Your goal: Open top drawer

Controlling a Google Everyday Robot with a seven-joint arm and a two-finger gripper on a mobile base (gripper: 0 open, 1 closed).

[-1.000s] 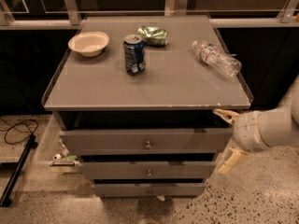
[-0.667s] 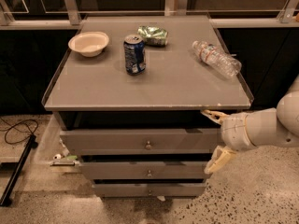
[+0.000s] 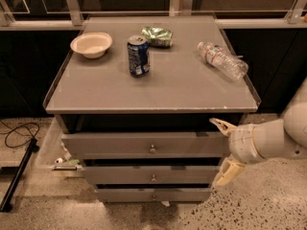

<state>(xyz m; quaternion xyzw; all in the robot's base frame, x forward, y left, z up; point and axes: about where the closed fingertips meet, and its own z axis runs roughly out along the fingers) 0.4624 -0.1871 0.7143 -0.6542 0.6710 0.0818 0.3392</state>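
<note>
Against the grey cabinet's (image 3: 182, 87) right side, the arm (image 3: 276, 139) reaches leftward, its gripper (image 3: 223, 150) spread wide beside the top drawer's (image 3: 115, 145) end.

Top drawer (image 3: 144, 144): I see a wide grey front with a small round knob (image 3: 152, 149) at its middle.
Pincer (image 3: 221, 150): it sits at the drawer's right end, well apart from the knob. Its fingers are spread wide, one by the front's upper corner and one lower down.
Desk (image 3: 158, 92): a white bowl (image 3: 91, 44) at back left, a blue can (image 3: 138, 55) upright beside it, a green wrapper (image 3: 157, 36) behind, and a clear bottle (image 3: 223, 60) lying at right.
Lower drawers (image 3: 151, 175): two narrower grey fronts beneath.
</note>
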